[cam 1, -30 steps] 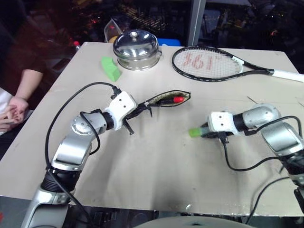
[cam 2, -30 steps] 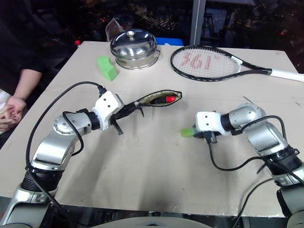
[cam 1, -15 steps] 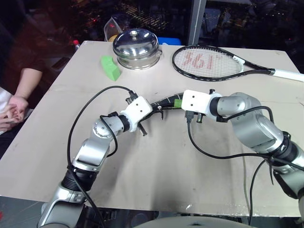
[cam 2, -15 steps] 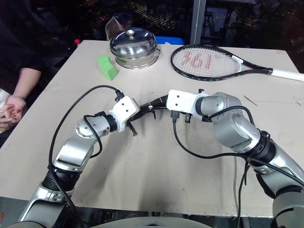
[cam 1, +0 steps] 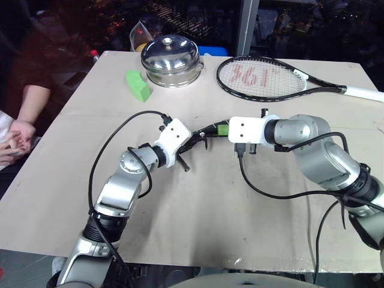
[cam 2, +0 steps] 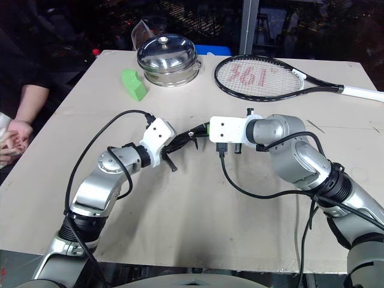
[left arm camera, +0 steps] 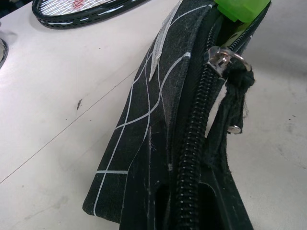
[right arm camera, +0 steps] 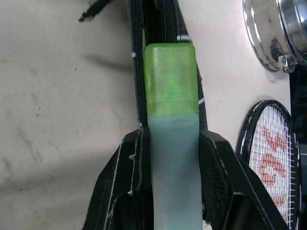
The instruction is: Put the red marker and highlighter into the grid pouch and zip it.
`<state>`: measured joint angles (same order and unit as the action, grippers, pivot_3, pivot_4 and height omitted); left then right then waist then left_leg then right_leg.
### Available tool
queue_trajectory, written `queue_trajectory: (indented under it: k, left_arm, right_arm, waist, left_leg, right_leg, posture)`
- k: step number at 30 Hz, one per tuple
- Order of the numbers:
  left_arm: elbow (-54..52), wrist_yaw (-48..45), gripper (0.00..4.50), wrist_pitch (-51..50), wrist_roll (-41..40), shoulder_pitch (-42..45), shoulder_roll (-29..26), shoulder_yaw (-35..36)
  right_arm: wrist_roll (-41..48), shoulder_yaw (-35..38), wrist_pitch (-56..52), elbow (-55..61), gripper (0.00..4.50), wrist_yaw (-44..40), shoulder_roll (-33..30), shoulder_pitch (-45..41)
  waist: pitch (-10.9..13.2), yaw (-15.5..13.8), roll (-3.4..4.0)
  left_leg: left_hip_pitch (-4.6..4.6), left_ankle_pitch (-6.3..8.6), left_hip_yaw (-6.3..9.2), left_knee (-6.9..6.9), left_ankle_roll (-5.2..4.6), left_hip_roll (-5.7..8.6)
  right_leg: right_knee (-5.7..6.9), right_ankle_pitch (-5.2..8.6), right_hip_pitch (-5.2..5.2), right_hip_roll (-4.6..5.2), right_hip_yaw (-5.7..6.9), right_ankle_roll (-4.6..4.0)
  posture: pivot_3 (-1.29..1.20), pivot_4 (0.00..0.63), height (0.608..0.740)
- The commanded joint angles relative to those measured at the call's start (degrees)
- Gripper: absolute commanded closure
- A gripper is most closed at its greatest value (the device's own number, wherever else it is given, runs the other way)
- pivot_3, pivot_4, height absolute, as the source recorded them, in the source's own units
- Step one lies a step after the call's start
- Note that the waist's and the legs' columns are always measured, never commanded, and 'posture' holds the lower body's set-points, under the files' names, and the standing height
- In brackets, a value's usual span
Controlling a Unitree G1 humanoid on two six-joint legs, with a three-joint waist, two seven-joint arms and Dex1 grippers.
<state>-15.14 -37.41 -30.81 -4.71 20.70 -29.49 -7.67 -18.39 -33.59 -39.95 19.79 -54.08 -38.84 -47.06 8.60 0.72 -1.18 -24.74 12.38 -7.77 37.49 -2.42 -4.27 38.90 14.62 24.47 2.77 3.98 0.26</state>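
Here the flat black fabric grid pouch with white grid lines sits raised on its edge near the middle of the desk, pinched at one end by the left gripper, whose two black fingers are closed tight on the fabric beside the zipper; that hold keeps the mouth turned up and steady so something can be slid in from the other end. The black zipper pull cord hangs loose by the open teeth, so the zip is not yet drawn. The right gripper is clamped on the short light-green highlighter with the pale translucent cap, gripping the pale cap end and aiming the green end straight along the slot of the pouch, with the tip lying over the opening between the two zipper rows; I judge this as the moment of feeding it in. The red marker cannot be made out, presumably being inside the pouch. Toward the far edge of the desk lie a green wedge-shaped block, a domed steel pot lid and a black tennis racket, well apart from the work. A person's hand rests beside the left edge.
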Motion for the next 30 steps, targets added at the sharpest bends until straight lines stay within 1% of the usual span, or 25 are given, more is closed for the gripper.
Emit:
queue_trajectory:
  k: [1,6,16,21,24,27,30]
  left_arm:
    - [-3.96,0.05,4.5,-0.24,-1.45,0.73,0.36,0.8]
    - [-4.37,0.42,4.5,-2.14,-2.29,0.72,0.68,1.5]
    - [-4.98,1.0,4.5,-5.51,-4.97,1.41,1.5,2.4]
    - [-5.45,0.45,4.5,-6.28,-6.12,1.73,1.13,2.03]
    - [-5.57,0.2,4.5,-5.37,-5.89,2.08,0.96,1.43]
    - [-5.89,-0.9,4.5,-1.82,-4.42,1.98,0.04,-0.33]
    - [-6.51,-1.95,4.5,0.76,-3.63,1.23,-0.53,-2.06]
  right_arm:
    - [-2.13,0.83,1.47,-0.68,3.74,-0.27,-0.62,-1.21]
    - [-2.35,2.4,2.69,-0.09,3.74,-1.24,-0.85,-0.98]
    - [-3.13,3.27,7.09,0.27,3.74,-1.93,-1.84,0.15]
    - [-4.95,1.89,13.05,-0.87,3.74,-2.4,-3.02,0.41]
    - [-5.92,1.64,14.2,-1.97,3.74,-3.53,-3.19,0.45]
    - [-6.95,1.24,14.92,-3.46,3.74,-4.78,-2.96,0.29]
    - [-7.94,1.17,12.96,-5.87,3.74,-4.87,-0.87,0.0]
  waist:
    - [0.0,0.0,0.0]
    - [0.0,0.02,0.0]
    - [0.0,-0.01,0.0]
    - [0.0,-0.04,0.0]
    - [0.0,-0.02,0.0]
    - [0.0,-0.02,0.0]
    - [0.0,-0.01,0.0]
  left_leg:
    - [0.0,0.0,0.0,0.0,0.0,0.0]
    - [0.0,0.0,0.0,0.0,0.0,0.0]
    - [0.0,0.0,0.0,0.0,0.01,0.0]
    - [0.0,0.0,0.0,0.01,0.01,0.01]
    - [0.0,-0.01,0.0,0.01,0.01,0.01]
    - [0.01,-0.01,0.0,0.01,0.01,0.01]
    - [0.01,-0.01,-0.01,0.01,0.01,0.01]
  right_leg:
    - [0.0,0.0,0.0,0.0,0.0,0.0]
    - [0.01,0.0,0.0,-0.01,-0.01,0.0]
    - [0.01,0.0,0.0,-0.01,-0.01,0.0]
    - [0.0,0.0,0.0,0.0,-0.01,0.0]
    - [0.0,0.0,0.0,-0.01,-0.01,0.0]
    - [0.01,0.0,0.0,-0.01,-0.01,0.0]
    - [0.0,0.0,0.0,-0.01,-0.01,0.0]
  posture:
    - [0.0,0.15,0.74]
    - [0.0,0.15,0.74]
    - [0.0,0.15,0.74]
    - [0.0,0.15,0.74]
    - [0.0,0.15,0.74]
    - [0.0,0.15,0.74]
    - [0.0,0.15,0.74]
